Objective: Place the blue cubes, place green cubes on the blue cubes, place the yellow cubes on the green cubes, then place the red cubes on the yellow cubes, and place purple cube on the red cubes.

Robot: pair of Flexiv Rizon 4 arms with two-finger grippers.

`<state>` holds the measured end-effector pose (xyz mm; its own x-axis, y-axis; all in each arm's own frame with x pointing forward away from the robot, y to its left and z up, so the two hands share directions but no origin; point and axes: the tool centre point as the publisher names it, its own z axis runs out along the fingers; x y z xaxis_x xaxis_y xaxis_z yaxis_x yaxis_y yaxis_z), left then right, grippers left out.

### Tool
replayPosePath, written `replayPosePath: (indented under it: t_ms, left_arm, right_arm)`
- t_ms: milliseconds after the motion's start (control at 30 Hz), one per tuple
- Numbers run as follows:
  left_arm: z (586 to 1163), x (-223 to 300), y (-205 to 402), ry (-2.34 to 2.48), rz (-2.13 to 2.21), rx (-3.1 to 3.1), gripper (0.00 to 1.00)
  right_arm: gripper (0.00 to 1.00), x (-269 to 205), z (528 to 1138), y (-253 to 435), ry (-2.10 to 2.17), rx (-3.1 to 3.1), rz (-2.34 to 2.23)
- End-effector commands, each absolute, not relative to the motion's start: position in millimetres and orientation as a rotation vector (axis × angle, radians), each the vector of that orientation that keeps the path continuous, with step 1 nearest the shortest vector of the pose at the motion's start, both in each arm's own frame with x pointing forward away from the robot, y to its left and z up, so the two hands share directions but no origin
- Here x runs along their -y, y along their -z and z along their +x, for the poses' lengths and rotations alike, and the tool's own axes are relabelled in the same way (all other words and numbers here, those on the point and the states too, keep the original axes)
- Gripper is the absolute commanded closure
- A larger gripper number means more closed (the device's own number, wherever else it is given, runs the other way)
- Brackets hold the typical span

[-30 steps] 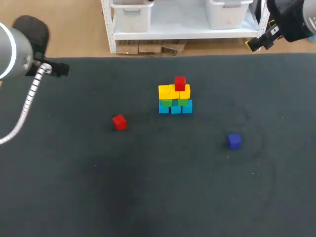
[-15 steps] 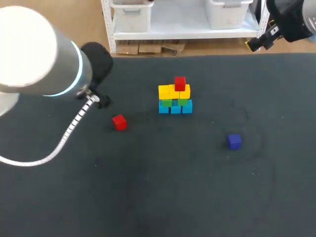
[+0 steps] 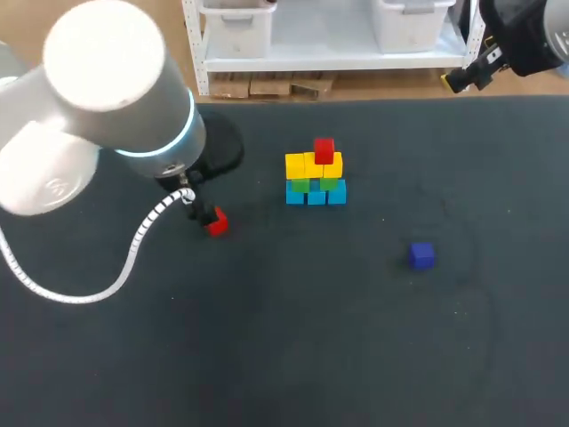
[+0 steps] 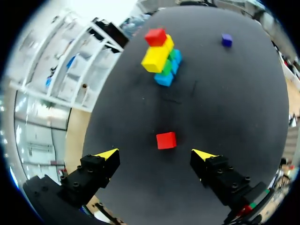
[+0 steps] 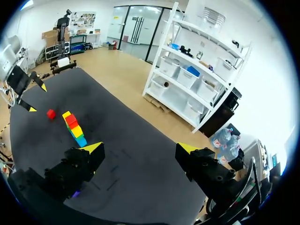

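One loose red cube (image 4: 166, 140) lies just ahead of the left gripper (image 4: 155, 153), between its wide-spread, empty fingers (image 4: 93, 171), well apart from the cube stack (image 4: 161, 58).

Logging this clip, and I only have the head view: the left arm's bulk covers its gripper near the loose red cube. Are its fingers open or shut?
Observer: Open. In the left wrist view the left gripper has its fingers spread wide, and the loose red cube lies just ahead of the gap between them, touching neither finger.
Operator: And the right gripper? I see only a yellow tip at the far corner.
Observer: The right wrist view shows the right gripper open too, with nothing between its fingers.
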<state>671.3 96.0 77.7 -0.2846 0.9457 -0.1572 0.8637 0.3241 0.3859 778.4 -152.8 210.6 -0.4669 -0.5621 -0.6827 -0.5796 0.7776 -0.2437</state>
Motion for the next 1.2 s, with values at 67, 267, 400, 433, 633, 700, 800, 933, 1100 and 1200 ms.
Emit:
replayPosePath:
  t_ms: [67, 267, 400, 433, 633, 700, 800, 933, 1100, 1200]
  left_arm:
    - [699, -87, -55, -0.069, 2.312, -2.180, 0.00]
    - [723, -92, -32, -0.083, 2.251, -2.330, 0.00]
    - [724, -90, -25, -0.037, 2.217, -2.398, 0.00]
    - [724, -89, -23, -0.014, 2.195, -2.427, 0.00]
    - [710, -89, -28, 0.033, 2.020, -2.590, 0.00]
    - [702, -94, -35, 0.057, 1.951, -2.638, 0.00]
    - [689, -101, -43, 0.050, 1.843, -2.667, 0.00]
    - [677, -106, -46, 0.009, 1.712, -2.671, 0.00]
    - [660, -98, -45, -0.041, 1.641, -2.607, 0.00]
    - [654, -90, -38, -0.074, 1.651, -2.565, 0.00]
  right_arm:
    - [0.00, 152, 776, -208, -0.013, -2.161, -0.832]
    - [0.00, 152, 776, -208, -0.013, -2.161, -0.832]
    - [0.00, 152, 776, -208, -0.013, -2.161, -0.832]
    - [0.00, 152, 776, -208, -0.013, -2.161, -0.832]
    - [0.00, 152, 776, -208, -0.013, -2.161, -0.832]
    - [0.00, 152, 776, -208, -0.013, -2.161, -0.832]
    - [0.00, 152, 776, -208, -0.013, -2.161, -0.832]
    - [0.00, 152, 776, -208, -0.013, -2.161, -0.832]
    - [0.00, 152, 776, -208, -0.013, -2.161, -0.832]
    - [0.00, 152, 776, -208, -0.013, -2.161, -0.832]
